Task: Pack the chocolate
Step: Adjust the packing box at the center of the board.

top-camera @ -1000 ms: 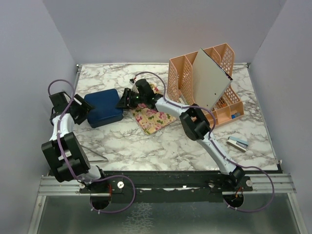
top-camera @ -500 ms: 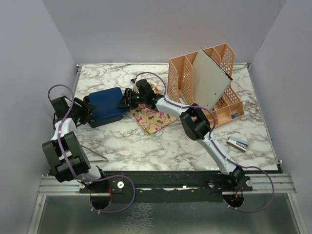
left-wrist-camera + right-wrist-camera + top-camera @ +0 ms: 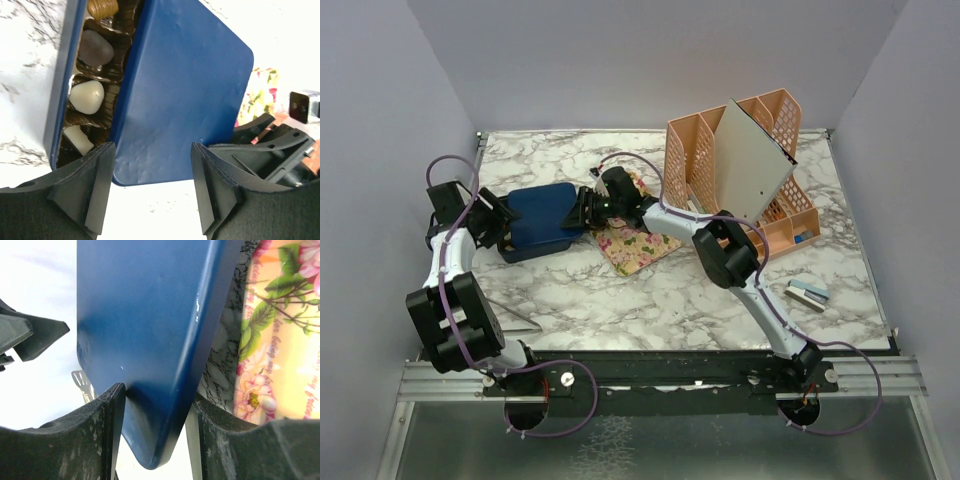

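The chocolate lies in the tray of a dark blue box: dark, cream and tan pieces show in a gap along the box's left side in the left wrist view. The blue lid sits askew over the rest and hides the other pieces. My right gripper is part open around the lid's right edge; it also shows in the top view. My left gripper is open just short of the box's near edge, touching nothing, at the box's left end in the top view.
A floral pouch lies right of the box, under my right arm. An orange desk organiser with a grey board stands at the back right. A small blue-and-white item lies near the right front. A thin metal rod lies by the left base.
My left gripper has hardly moved from the box's left end. The right gripper has shifted the lid slightly, so it now sits askew.
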